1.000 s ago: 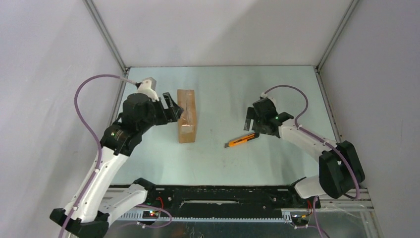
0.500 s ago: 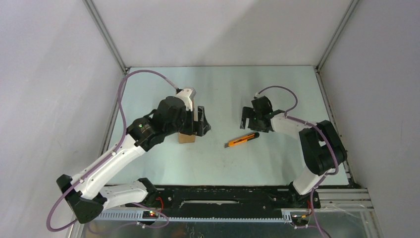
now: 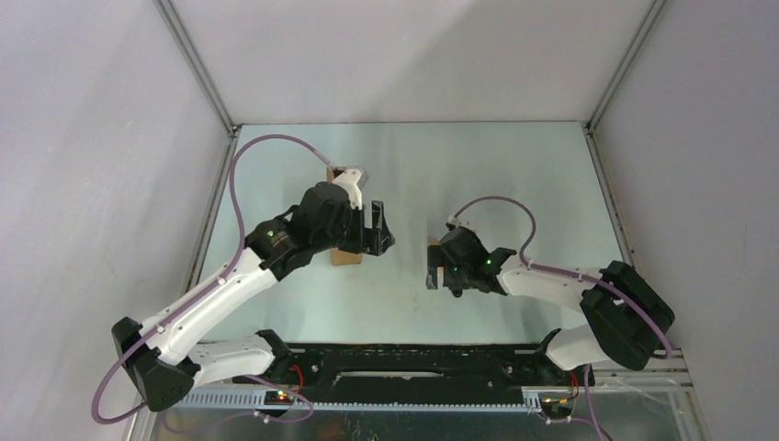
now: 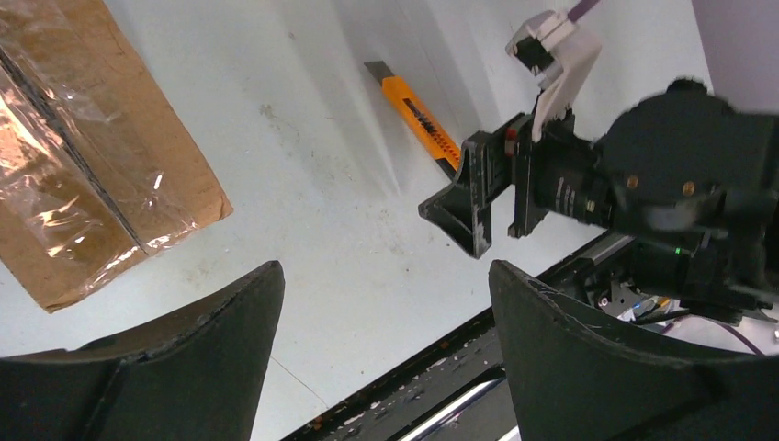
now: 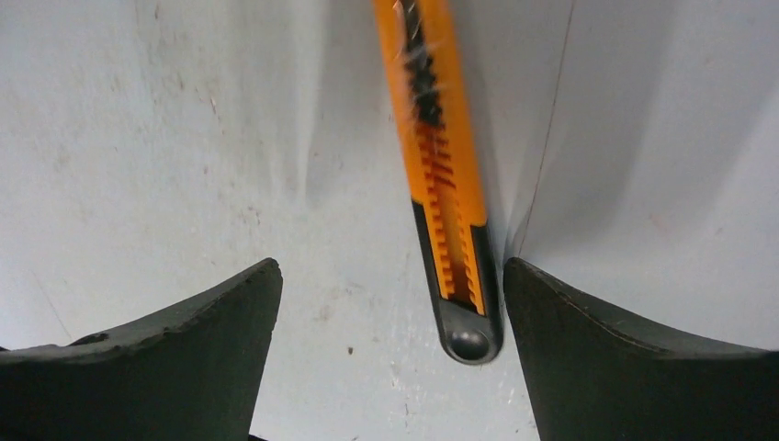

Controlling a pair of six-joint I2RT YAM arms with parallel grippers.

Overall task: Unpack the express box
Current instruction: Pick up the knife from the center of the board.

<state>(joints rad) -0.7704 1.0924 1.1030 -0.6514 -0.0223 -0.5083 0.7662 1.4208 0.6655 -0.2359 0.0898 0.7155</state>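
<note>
The express box [image 3: 346, 258], brown cardboard with clear tape, lies on the table mostly under my left arm. In the left wrist view it sits at the upper left [image 4: 83, 156]. My left gripper [image 3: 381, 234] is open and empty, hovering just right of the box [image 4: 386, 303]. An orange-and-black utility knife [image 5: 445, 175] lies flat on the table. My right gripper [image 3: 441, 266] is open and low over the knife. The knife's black end sits between its fingers, close to the right finger [image 5: 588, 349]. In the top view the knife is hidden under the gripper.
The left wrist view shows the knife [image 4: 418, 115] and the right gripper [image 4: 496, 207] beside it. The black base rail [image 3: 413, 354] runs along the near table edge. Grey walls enclose the left, back and right sides.
My right gripper has moved left and nearer, from beside the knife to over it. My left arm swung over the box earlier and has barely shifted since.
</note>
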